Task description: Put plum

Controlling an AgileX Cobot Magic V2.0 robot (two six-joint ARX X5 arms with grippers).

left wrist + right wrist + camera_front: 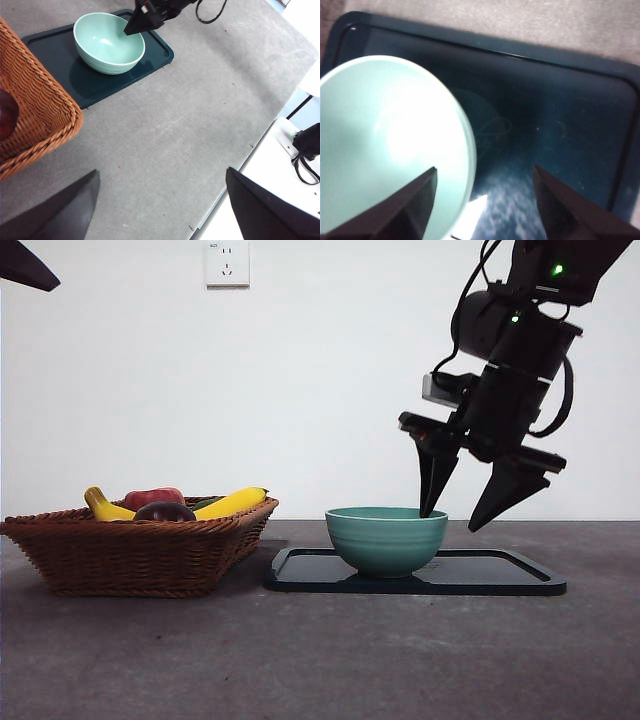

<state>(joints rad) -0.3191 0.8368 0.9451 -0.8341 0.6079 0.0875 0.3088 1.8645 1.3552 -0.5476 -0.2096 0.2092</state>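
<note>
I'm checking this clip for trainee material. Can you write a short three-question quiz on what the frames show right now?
1. True or false: the plum lies in the wicker basket.
2. The right gripper straddles the rim of what? A) the basket B) the teal bowl C) the bare table
3. Fill in: the bowl stands on a dark ____.

The left gripper waits open, away from the fruit.

Key: 1 true; 2 B, jaws open, one tip over the bowl, one outside it; 3 tray.
</note>
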